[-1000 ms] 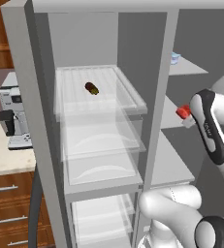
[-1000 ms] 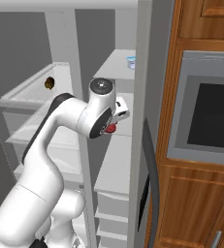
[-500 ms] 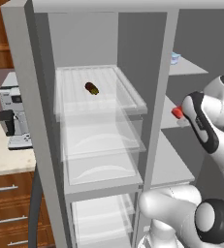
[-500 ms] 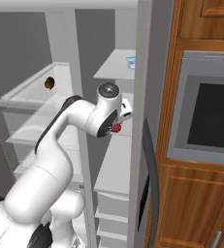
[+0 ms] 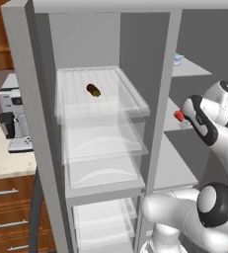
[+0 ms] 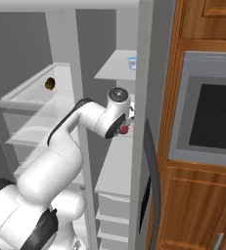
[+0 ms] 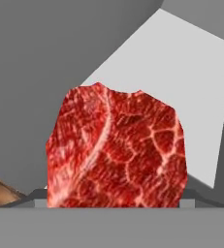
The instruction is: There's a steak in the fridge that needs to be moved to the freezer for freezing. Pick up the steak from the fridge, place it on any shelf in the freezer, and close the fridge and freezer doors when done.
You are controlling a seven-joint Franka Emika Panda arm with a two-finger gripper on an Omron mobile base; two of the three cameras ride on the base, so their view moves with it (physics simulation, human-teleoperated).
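Observation:
The steak (image 7: 117, 150), bright red and marbled, hangs at my gripper (image 5: 181, 115) inside the freezer, just above its middle shelf (image 5: 170, 129). My gripper is shut on it, and the meat hides the fingertips in the hand view. From the right base view the steak (image 6: 124, 129) shows as a red spot under the hand, near the shelf (image 6: 115, 168) below. The light-grey shelf (image 7: 176, 58) runs back behind the meat. The fridge (image 5: 100, 148) with its glass shelves stands open to the left. The freezer door (image 6: 145, 88) stands open at the right.
A dark brown oblong item (image 5: 93, 90) lies on the top glass shelf. A small pale cup (image 5: 178, 60) sits on the top freezer shelf. A coffee machine (image 5: 14, 118) stands on the counter at left. A wall oven (image 6: 207, 112) in wooden cabinets is right of the freezer door.
The hand, with the steak in it, has shifted a little left and deeper into the freezer, and the wrist has turned. Nothing else has moved.

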